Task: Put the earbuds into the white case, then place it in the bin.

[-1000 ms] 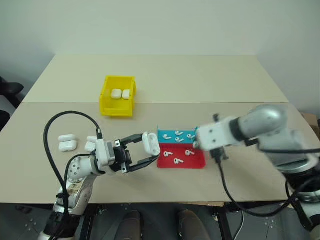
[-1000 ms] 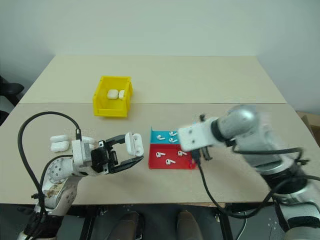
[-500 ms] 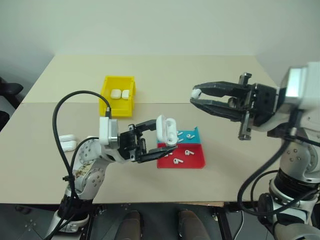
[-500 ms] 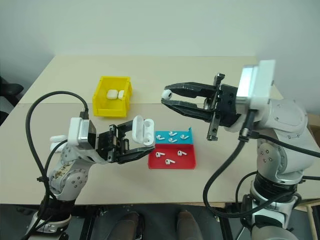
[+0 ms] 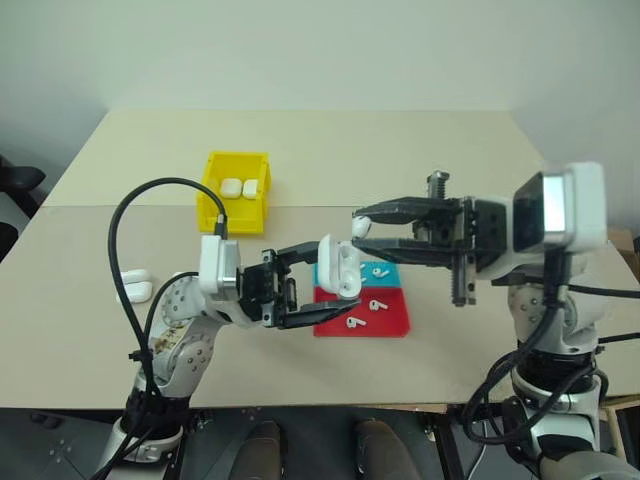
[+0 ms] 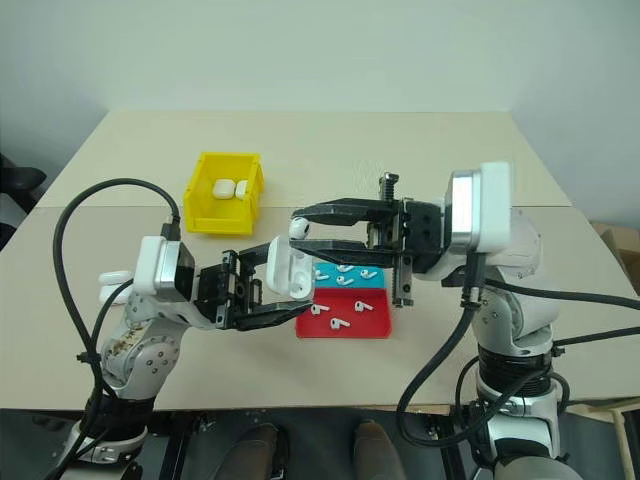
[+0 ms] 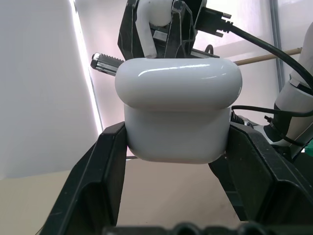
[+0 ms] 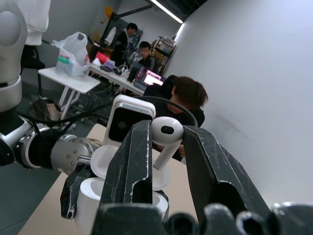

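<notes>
Left fingers [image 5: 322, 292] clamp the open case [image 5: 340, 268] above the tray [image 5: 390, 320]; right fingers [image 5: 360, 229] pinch an earbud [image 5: 361, 227] just over it: line the stem with a socket, lower slowly, release only once seated, case held steady.

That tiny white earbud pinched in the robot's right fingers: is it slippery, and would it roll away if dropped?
Probably slippery: the earbud looks glossy and rounded, and the right gripper pinches it at its fingertips alone. It looks stiff, keeping its shape under the pinch. Dropped, it might wobble rather than roll far, since its short stem sticks out. It seems very light, far smaller than the white case.
</notes>
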Tool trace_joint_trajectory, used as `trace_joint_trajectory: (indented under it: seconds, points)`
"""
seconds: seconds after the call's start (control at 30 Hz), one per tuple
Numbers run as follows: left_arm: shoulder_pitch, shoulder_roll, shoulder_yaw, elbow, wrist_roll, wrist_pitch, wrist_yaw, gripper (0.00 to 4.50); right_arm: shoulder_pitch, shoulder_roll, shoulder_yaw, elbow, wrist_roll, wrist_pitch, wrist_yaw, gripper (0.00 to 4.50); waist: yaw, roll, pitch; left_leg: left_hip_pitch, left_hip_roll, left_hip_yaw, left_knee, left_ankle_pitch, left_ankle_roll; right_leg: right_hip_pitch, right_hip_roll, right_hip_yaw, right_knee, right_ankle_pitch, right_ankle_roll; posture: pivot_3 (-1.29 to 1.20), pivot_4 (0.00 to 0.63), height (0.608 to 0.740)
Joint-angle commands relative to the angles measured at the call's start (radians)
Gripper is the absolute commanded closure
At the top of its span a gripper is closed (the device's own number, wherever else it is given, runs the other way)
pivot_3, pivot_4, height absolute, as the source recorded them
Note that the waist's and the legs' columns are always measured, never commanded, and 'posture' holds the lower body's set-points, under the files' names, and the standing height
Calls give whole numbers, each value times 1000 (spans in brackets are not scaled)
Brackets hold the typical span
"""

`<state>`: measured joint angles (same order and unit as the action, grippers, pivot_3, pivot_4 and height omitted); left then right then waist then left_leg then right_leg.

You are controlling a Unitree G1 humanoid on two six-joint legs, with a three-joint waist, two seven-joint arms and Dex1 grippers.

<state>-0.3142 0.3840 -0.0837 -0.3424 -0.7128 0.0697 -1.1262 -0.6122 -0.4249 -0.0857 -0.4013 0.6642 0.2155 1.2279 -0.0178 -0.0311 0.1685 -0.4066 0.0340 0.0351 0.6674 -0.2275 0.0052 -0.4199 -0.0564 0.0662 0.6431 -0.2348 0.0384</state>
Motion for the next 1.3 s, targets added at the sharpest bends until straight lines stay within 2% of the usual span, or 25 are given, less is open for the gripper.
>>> trace_joint_trajectory:
  seconds: [0.03, 1.3]
  points:
    - [2, 5, 17, -45, -8, 1, 6, 1752, 9, -22, 6, 2, -12, -53, 8, 3407, 0, 0, 0, 0, 0, 0, 0, 0, 0, 0, 0, 0, 0, 0, 0, 0, 150, 740]
    - [12, 6, 7, -47, 11, -11, 12, 1752, 48, -46, 131, 73, -137, -254, -23, 3407, 1, 0, 0, 0, 0, 0, 0, 0, 0, 0, 0, 0, 0, 0, 0, 0, 150, 740]
